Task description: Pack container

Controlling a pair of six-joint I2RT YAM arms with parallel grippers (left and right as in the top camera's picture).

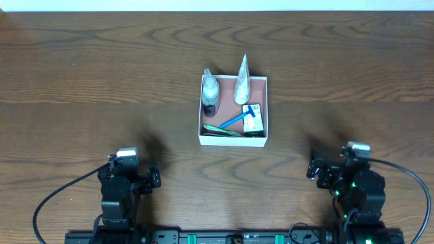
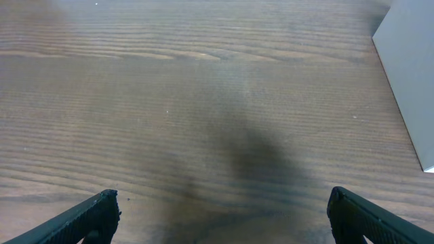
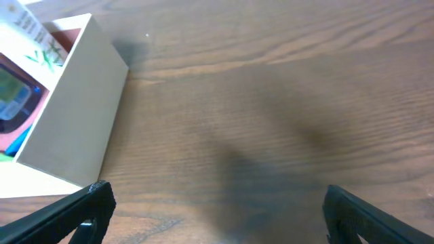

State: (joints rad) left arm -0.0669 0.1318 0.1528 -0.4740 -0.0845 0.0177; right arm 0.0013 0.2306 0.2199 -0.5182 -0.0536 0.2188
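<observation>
The container (image 1: 266, 108), a square shallow white box with a pinkish floor, sits mid-table. Inside it are a small clear bottle (image 1: 211, 91), a white pointed tube (image 1: 242, 83), a blue razor (image 1: 237, 119), a green-and-white packet (image 1: 253, 122) and a green item (image 1: 220, 130). My left gripper (image 1: 148, 179) is open and empty at the near left, far from the box; its view shows the box wall (image 2: 407, 74). My right gripper (image 1: 317, 169) is open and empty at the near right; its view shows the box wall (image 3: 74, 115) and the packet (image 3: 30, 34).
Bare wood-grain table (image 1: 81, 81) surrounds the box. The arms' bases and cables sit at the near edge.
</observation>
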